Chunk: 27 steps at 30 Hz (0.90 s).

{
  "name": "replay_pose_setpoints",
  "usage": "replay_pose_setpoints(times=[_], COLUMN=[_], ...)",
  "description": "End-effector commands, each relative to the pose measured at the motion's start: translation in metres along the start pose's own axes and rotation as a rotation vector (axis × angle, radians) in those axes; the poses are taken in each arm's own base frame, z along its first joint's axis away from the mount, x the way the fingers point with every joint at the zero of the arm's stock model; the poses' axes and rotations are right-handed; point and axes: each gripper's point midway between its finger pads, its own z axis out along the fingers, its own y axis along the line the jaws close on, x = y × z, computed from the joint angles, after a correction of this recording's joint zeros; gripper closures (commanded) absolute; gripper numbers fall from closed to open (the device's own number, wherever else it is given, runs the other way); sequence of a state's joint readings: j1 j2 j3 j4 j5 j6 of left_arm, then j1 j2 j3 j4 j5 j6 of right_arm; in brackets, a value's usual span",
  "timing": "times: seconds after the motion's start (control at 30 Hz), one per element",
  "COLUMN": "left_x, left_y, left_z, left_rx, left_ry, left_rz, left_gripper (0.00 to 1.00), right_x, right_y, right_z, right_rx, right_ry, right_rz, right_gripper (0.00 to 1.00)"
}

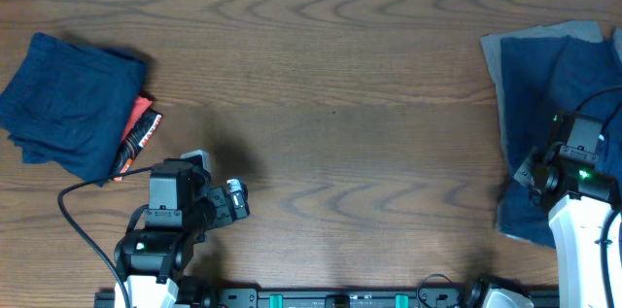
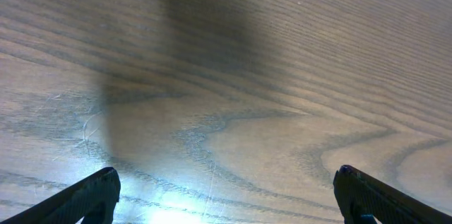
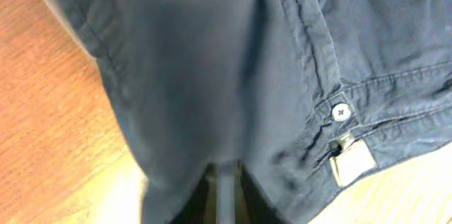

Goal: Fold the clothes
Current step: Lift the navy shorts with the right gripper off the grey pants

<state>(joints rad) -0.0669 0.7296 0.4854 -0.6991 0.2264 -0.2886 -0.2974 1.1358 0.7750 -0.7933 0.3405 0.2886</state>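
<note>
A folded navy garment (image 1: 68,104) lies at the far left of the table. A second navy garment (image 1: 554,75) lies spread at the right edge, on top of a grey garment (image 1: 539,36). My right gripper (image 1: 530,170) sits over the near part of this navy garment. In the right wrist view its jaws (image 3: 226,181) are close together with navy cloth (image 3: 212,75) bunched between them; a button (image 3: 340,112) and a white label (image 3: 351,159) show on the waistband. My left gripper (image 1: 238,201) is open and empty over bare wood (image 2: 226,181).
A red-orange item (image 1: 141,131) pokes out from under the folded garment's right edge. A black cable (image 1: 73,201) loops by the left arm. The wooden table (image 1: 340,104) stretches between the two piles.
</note>
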Motion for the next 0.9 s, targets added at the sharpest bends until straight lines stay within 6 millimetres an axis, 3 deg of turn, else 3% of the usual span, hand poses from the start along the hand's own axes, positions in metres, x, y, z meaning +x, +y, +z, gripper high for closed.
replay_pose_setpoints(times=[0.0, 0.2, 0.23, 0.27, 0.33, 0.63, 0.87], left_x=[-0.006, -0.006, -0.006, -0.006, -0.006, -0.006, -0.006], left_y=[-0.003, -0.003, -0.003, -0.003, -0.003, -0.003, -0.003], left_z=[-0.004, -0.004, -0.004, -0.004, -0.004, -0.004, -0.004], left_rx=[0.006, 0.006, 0.006, 0.006, 0.006, 0.006, 0.006], left_ry=[-0.017, -0.017, -0.017, -0.017, -0.017, -0.017, -0.017], left_rz=[-0.002, -0.002, -0.002, -0.002, -0.002, -0.002, -0.002], left_gripper=[0.02, 0.02, 0.02, 0.02, 0.02, 0.02, 0.02], right_x=[-0.010, -0.010, -0.009, -0.009, -0.007, 0.018, 0.026], right_y=[-0.005, -0.003, 0.000, 0.004, 0.014, 0.026, 0.030], right_z=[-0.007, -0.007, -0.007, -0.007, -0.007, 0.023, 0.039], right_rx=[0.014, 0.003, -0.013, -0.035, -0.090, -0.093, -0.080], right_ry=[-0.032, -0.031, -0.028, -0.025, -0.009, 0.133, 0.188], right_rz=[0.011, 0.017, 0.018, 0.018, 0.016, -0.023, -0.031], right_gripper=[0.99, 0.99, 0.89, 0.72, 0.59, 0.56, 0.55])
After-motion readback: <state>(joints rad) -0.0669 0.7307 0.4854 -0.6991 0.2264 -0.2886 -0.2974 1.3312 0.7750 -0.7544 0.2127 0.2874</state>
